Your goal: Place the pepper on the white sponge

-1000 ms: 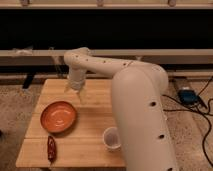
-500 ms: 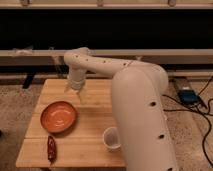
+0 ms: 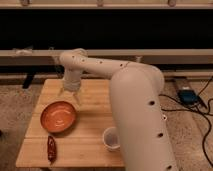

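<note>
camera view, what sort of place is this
Probably a lab or test room: a small wooden table on speckled floor, a power box lying at the right, a long rail against a dark wall. The pincer hangs over the table's back, behind the bowl.

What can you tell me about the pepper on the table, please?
The pepper is a small, slender, dark red chili with a faint gloss. It lies flat, lengthwise toward the camera, at the wooden table's near-left corner in the view, just in front of the orange bowl. The gripper hangs open beyond the bowl, well away.
</note>
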